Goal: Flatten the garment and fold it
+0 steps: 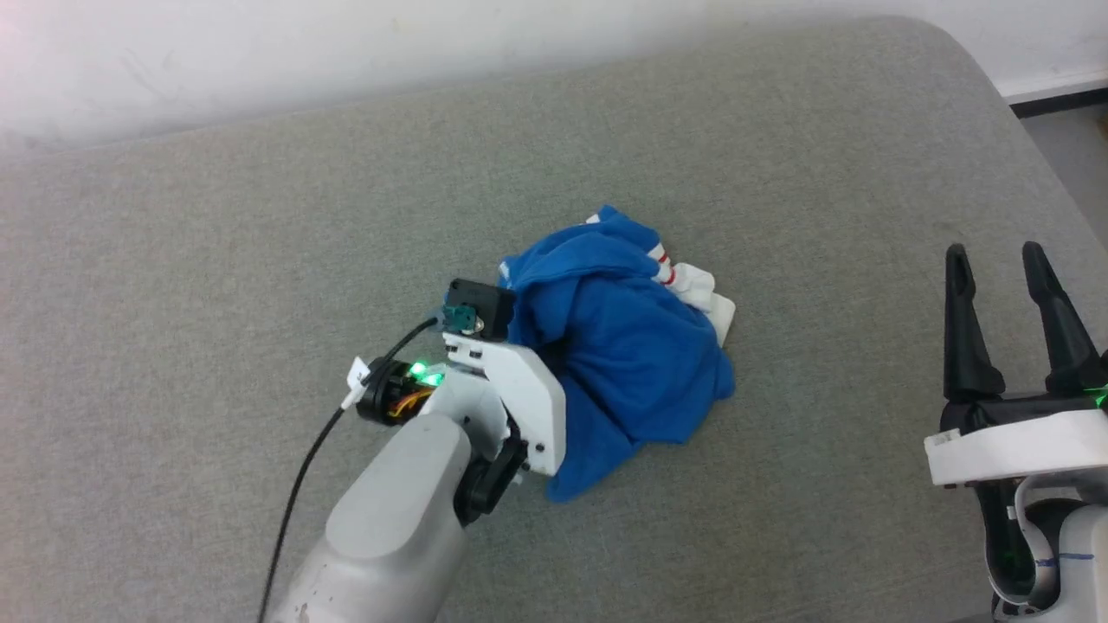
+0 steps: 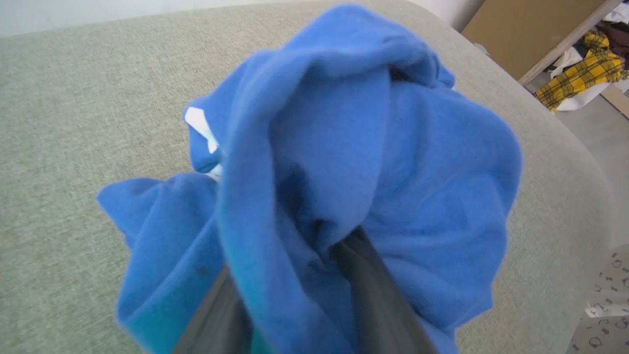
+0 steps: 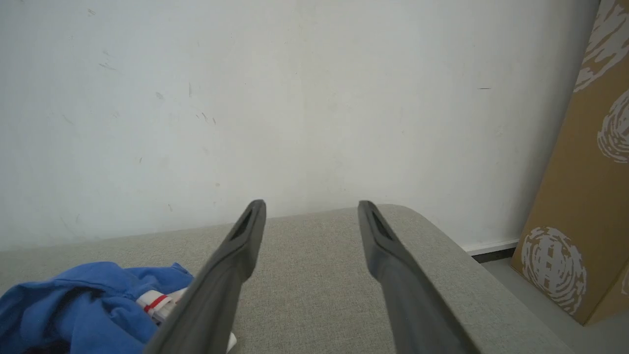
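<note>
The garment (image 1: 623, 346) lies crumpled in a heap at the middle of the grey padded surface (image 1: 260, 260), bright blue with a white, red-striped sleeve (image 1: 684, 277) poking out at its far right. My left arm's white wrist (image 1: 511, 389) sits against the heap's left side. In the left wrist view the left gripper (image 2: 300, 275) is open: its dark fingers (image 2: 378, 305) stand apart, with a loose blue fold (image 2: 344, 147) between them and over their tips. My right gripper (image 1: 994, 260) hovers open and empty to the right, well clear of the garment (image 3: 73, 300).
The padded surface ends in a rounded corner at the back right (image 1: 978, 78), against a white wall (image 3: 295, 98). A brown cardboard box (image 3: 589, 196) stands on the floor past that edge. A yellow plaid cloth (image 2: 585, 73) lies off the surface.
</note>
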Robot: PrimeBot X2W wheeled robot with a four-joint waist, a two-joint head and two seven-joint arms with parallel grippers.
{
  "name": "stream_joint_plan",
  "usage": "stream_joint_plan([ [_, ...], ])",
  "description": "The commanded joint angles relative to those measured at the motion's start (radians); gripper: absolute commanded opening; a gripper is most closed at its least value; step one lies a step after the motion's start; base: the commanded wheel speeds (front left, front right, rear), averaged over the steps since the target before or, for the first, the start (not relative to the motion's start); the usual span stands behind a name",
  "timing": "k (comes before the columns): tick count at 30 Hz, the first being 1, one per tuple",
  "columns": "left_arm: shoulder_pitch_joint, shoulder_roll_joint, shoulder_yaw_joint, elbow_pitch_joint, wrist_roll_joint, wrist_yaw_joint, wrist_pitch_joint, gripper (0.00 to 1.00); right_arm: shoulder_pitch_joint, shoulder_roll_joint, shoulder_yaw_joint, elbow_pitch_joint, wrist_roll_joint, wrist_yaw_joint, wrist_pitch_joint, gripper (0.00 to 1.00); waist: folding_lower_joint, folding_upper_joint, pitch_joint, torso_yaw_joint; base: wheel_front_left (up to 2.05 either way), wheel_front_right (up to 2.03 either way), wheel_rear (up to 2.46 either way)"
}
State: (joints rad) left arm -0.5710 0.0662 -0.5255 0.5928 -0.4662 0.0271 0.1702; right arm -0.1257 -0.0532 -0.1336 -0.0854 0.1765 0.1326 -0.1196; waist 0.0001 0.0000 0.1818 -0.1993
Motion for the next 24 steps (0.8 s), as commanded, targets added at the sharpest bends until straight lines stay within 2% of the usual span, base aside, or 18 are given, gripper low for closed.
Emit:
stream_joint_plan([
  [1, -0.029, -0.006, 0.007, 0.002, -0.018, -0.002, -0.027, 1.0, -0.012, 0.003, -0.003, -0.001, 0.003, -0.002, -0.005, 1.0, -0.0001, 0.0, -0.006, 0.017, 0.0, 0.0, 0.0],
  [7, -0.04, -0.013, 0.034, -0.119, -0.07, -0.003, -0.16, 1.0, 0.006, 0.003, -0.013, -0.007, -0.004, -0.002, 0.007, 1.0, -0.0001, 0.0, -0.044, 0.056, 0.0, 0.0, 0.0],
  [10, 0.019, 0.021, 0.056, -0.247, -0.069, 0.021, -0.199, 1.0, 0.027, 0.003, -0.02, -0.01, -0.002, -0.002, 0.013, 1.0, -0.0001, 0.0, -0.062, 0.076, 0.0, 0.0, 0.0],
  [13, 0.118, 0.093, 0.093, -0.402, -0.046, 0.069, -0.237, 1.0, 0.049, 0.003, -0.022, -0.009, 0.007, -0.002, 0.014, 1.0, -0.0001, 0.0, -0.071, 0.091, 0.0, 0.0, 0.0],
  [17, 0.292, 0.198, 0.157, -0.581, 0.009, 0.158, -0.313, 1.0, 0.078, 0.003, -0.02, -0.002, 0.023, -0.002, 0.013, 1.0, -0.0001, 0.0, -0.066, 0.107, 0.0, 0.0, 0.0],
  [18, 0.292, 0.198, 0.157, -0.581, 0.009, 0.158, -0.313, 1.0, 0.078, 0.003, -0.02, -0.002, 0.023, -0.002, 0.013, 1.0, -0.0001, 0.0, -0.066, 0.107, 0.0, 0.0, 0.0],
  [21, 0.432, 0.245, 0.198, -0.666, 0.042, 0.219, -0.369, 1.0, 0.096, 0.003, -0.014, 0.01, 0.033, -0.002, 0.01, 1.0, -0.0001, 0.0, -0.06, 0.114, 0.0, 0.0, 0.0],
  [24, 0.557, 0.249, 0.229, -0.729, 0.053, 0.25, -0.413, 1.0, 0.113, 0.003, -0.015, 0.028, 0.04, -0.002, 0.003, 1.0, -0.0001, 0.0, -0.054, 0.122, 0.0, 0.0, 0.0],
])
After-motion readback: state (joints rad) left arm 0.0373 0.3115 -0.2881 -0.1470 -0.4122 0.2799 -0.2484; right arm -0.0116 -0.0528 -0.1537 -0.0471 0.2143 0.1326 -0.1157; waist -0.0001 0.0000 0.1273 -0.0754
